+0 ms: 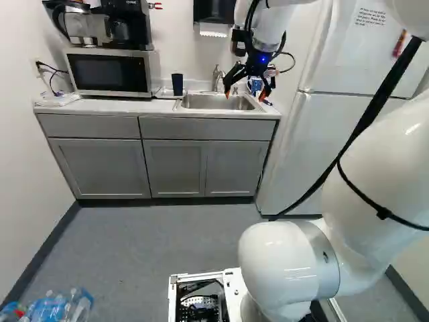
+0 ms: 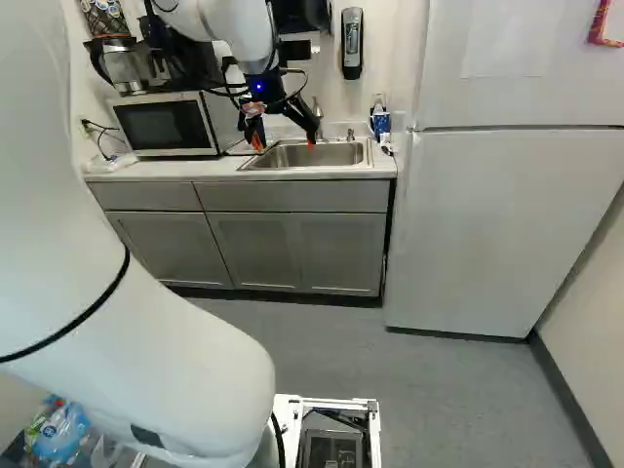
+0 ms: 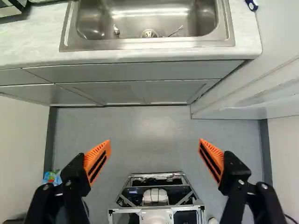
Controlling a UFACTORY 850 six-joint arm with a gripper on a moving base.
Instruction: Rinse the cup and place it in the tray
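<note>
In the left base view, my gripper (image 1: 244, 94) hangs over the sink (image 1: 218, 102), fingers spread wide and empty. The wrist view shows the gripper (image 3: 154, 142) open, its orange pads far apart, with the sink's basin (image 3: 187, 18) ahead of it. A dark blue cup (image 1: 177, 84) stands upright on the counter between microwave and sink, apart from the gripper. What looks like a low, dark-edged tray (image 1: 165, 93) lies by the cup; whether the cup stands on it I cannot tell. In the right base view the arm and gripper cover the cup's place.
The faucet (image 1: 218, 77) rises behind the sink. A microwave (image 1: 110, 72) with a coffee maker on top stands left of the cup. A blue-and-white container (image 2: 379, 119) is at the sink's right, near the fridge (image 2: 487, 224). Small metal pieces (image 3: 116, 31) lie in the basin.
</note>
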